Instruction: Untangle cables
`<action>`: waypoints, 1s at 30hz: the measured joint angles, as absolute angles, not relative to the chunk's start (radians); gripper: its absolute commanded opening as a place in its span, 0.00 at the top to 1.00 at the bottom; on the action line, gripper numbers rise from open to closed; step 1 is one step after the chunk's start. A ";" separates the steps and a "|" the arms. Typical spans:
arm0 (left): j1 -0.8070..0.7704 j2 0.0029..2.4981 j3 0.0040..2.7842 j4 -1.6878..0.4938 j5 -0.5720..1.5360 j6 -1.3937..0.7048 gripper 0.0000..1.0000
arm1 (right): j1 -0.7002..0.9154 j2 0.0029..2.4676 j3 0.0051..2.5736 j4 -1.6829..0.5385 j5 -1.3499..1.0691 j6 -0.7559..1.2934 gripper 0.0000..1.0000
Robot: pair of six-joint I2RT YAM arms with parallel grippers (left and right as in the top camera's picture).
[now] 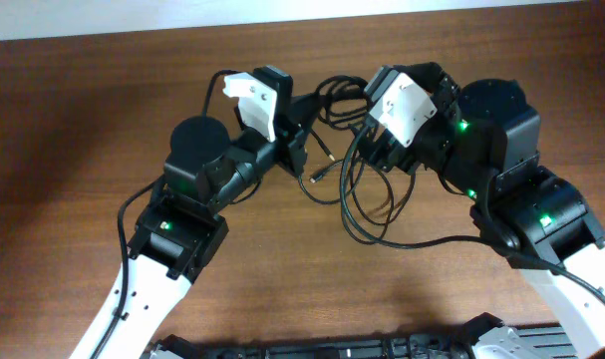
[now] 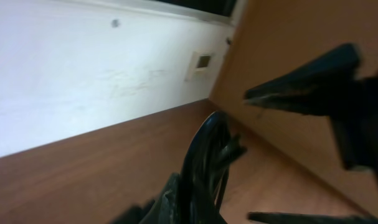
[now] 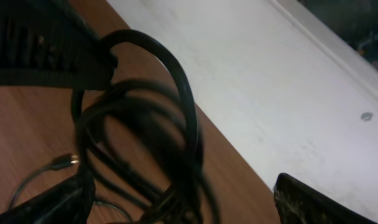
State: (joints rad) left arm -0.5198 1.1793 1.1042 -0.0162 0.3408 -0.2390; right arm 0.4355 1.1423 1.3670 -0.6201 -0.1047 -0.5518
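The black cables (image 1: 334,98) hang in a tangle between my two grippers at the back middle of the table. Loops (image 1: 367,214) trail down onto the wood, and one small plug (image 1: 317,178) lies there. My left gripper (image 1: 300,125) is shut on a bundle of cables (image 2: 207,155), which runs into its jaws (image 2: 176,208). My right gripper (image 1: 367,125) faces it, open. Its fingers (image 3: 182,205) stand wide apart, with blurred cable loops (image 3: 157,124) between and in front of them. The gold-tipped plug also shows in the right wrist view (image 3: 67,162).
The brown wooden table (image 1: 103,120) ends at a white wall (image 2: 83,74) with a small wall plate (image 2: 202,62). The right gripper's fingers (image 2: 307,87) show in the left wrist view. The left gripper (image 3: 39,50) shows in the right wrist view. A black rail (image 1: 332,347) runs along the front edge.
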 measured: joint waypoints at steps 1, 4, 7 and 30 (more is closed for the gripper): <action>-0.520 1.179 1.104 -0.011 0.373 -0.227 1.00 | 0.435 1.142 1.367 -0.620 -0.108 -0.567 0.46; -0.520 1.179 1.104 -0.010 0.401 -0.223 1.00 | 0.435 1.142 1.367 -0.621 -0.107 -0.575 0.96; -0.520 1.179 1.104 0.002 0.405 -0.223 1.00 | 0.435 1.142 1.367 -0.621 -0.088 -0.577 0.96; -0.520 1.179 1.105 0.053 0.400 -0.176 0.86 | 0.432 1.162 1.367 -0.695 -0.172 -0.575 0.96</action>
